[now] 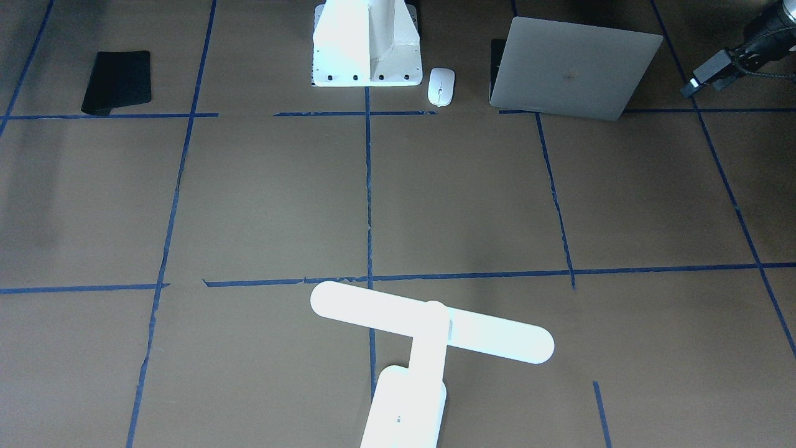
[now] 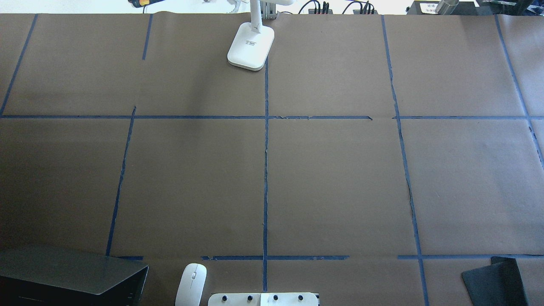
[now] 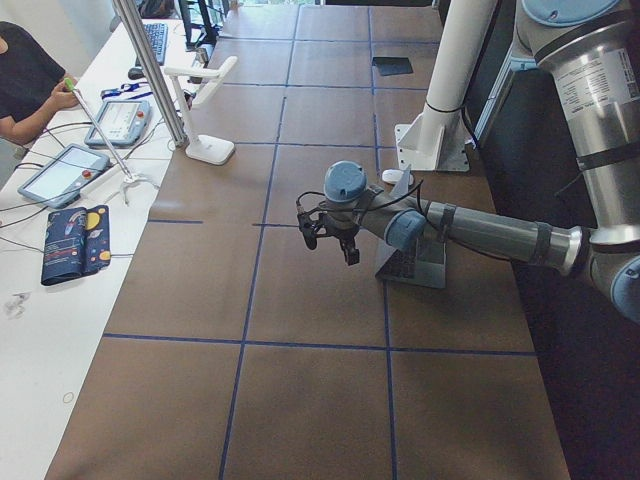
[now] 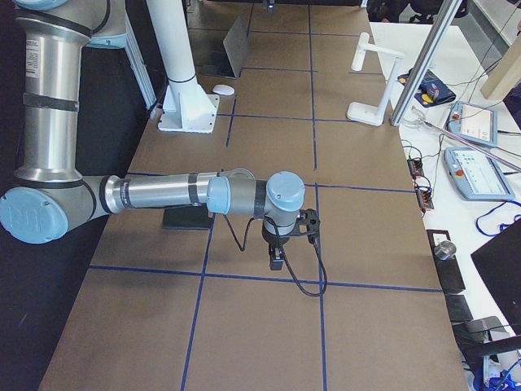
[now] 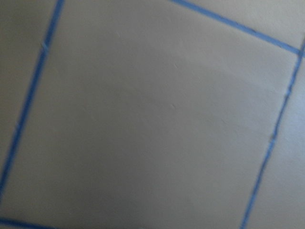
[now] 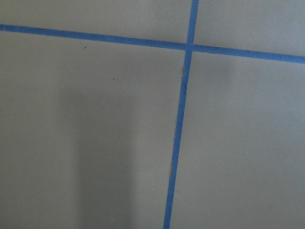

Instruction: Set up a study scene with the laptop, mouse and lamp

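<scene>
The laptop [image 1: 575, 68] stands part-open at the table's robot-side edge, toward the robot's left corner, with the lid's outer face turned to the far edge. It is likely the heaviest and stiffest piece. Its smooth metal could slip and the hinge may swing, so a pinch on the lid's free edge suits better than lifting by one corner.

The mouse [image 1: 441, 86] lies flat at the same edge, just beside the white pedestal [image 1: 367, 50]. It looks light, hard, slick and low, so the jaws would best close across its narrow width.

The lamp [image 1: 429, 323] stands at the middle of the far edge. It seems light but top-heavy under its long bar head, so the stem low down near the base looks the safest hold.

A black mat [image 1: 118, 81] lies near the robot-side right corner. The left arm [image 3: 480, 232] hangs over bare table near the laptop, and the right arm [image 4: 163, 194] reaches over bare table near the mat. Both pairs of jaws are wide open.
</scene>
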### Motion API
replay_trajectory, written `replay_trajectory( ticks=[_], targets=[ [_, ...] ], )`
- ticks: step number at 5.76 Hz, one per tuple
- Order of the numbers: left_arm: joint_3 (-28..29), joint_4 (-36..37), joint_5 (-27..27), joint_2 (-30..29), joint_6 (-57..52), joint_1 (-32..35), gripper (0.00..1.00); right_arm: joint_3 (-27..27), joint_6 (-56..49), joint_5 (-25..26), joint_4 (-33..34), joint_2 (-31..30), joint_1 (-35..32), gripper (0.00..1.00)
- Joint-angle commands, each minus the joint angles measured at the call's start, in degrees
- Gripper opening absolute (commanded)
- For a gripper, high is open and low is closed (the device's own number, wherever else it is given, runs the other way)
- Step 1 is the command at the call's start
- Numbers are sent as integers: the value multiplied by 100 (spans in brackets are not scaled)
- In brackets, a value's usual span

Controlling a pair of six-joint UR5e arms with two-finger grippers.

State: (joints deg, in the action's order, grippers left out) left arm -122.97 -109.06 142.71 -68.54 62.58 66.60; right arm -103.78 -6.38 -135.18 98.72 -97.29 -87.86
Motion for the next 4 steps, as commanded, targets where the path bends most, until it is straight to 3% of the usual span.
replay_trajectory(
  ticks=[1, 3, 4],
  targets=[
    [-742, -1, -76, 174, 2299, -636, 100, 7, 32, -69, 7, -1, 111, 100],
    [-1244, -54, -103, 648, 3456, -902, 100, 15, 49, -61, 7, -1, 173, 100],
    [-1508, -54, -947, 640, 4550, -1799, 100, 33, 41, -61, 7, -1, 173, 100]
  ],
)
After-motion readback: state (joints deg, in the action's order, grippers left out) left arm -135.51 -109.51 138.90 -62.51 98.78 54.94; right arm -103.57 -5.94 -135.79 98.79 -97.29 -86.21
